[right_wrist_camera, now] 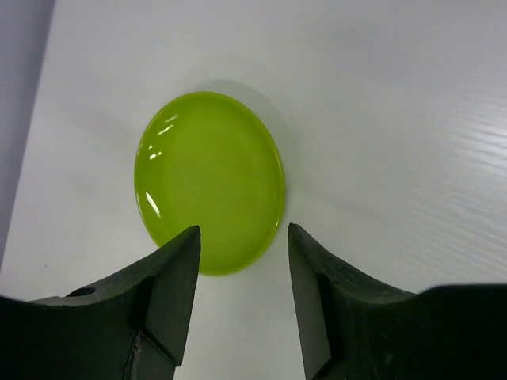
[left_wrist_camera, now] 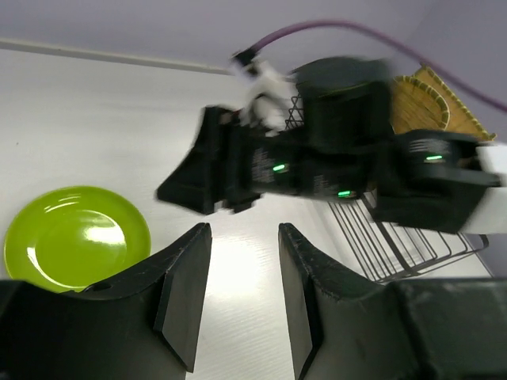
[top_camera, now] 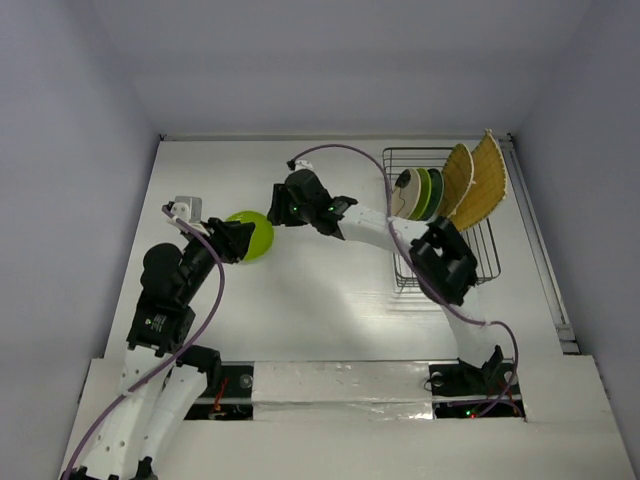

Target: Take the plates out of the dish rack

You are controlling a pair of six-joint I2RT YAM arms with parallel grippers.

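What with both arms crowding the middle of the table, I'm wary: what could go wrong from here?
The open right gripper hangs close over the lime-green plate; pulling back could nudge it. The open left gripper is right beside the right arm, so they could collide. The other plates stand packed together in the dish rack; pulling one may tip its neighbours.

Bright, even light overhead; glare streaks on the lime-green plate point(right_wrist_camera: 210, 182) (soft shadow around it), right arm point(left_wrist_camera: 341, 119) smeared with motion blur, left wrist view.
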